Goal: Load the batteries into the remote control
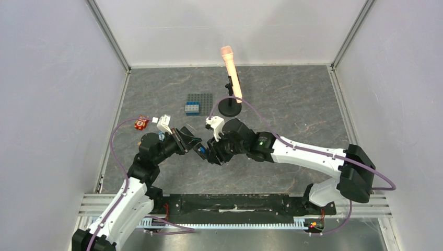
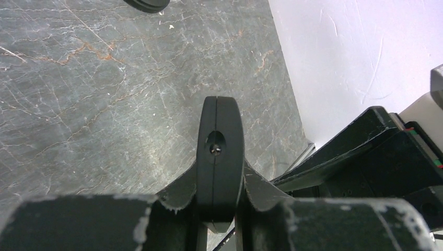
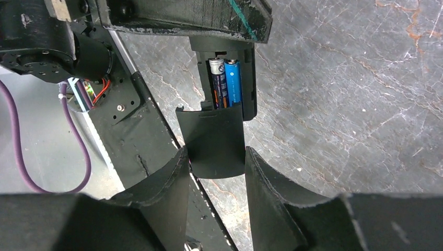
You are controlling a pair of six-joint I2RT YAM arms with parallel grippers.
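My left gripper (image 2: 219,170) is shut on the remote control (image 2: 219,151), a slim black bar seen end-on and held above the stone table. In the right wrist view the remote control (image 3: 249,78) shows its open compartment with two batteries (image 3: 225,83) lying side by side, one dark and one blue. The small black back cover (image 3: 215,138) sits at the compartment's lower end and overlaps the batteries' ends. My right gripper (image 3: 216,154) is shut on that cover by its side edges. From above, the left gripper (image 1: 185,140) and the right gripper (image 1: 206,152) meet at mid-table.
A peach microphone (image 1: 230,65) stands on a black round base (image 1: 229,107) behind the grippers. A grey studded plate (image 1: 201,100) with a blue brick (image 1: 192,108) lies to its left. A small red object (image 1: 141,124) sits at the left. White walls enclose the table.
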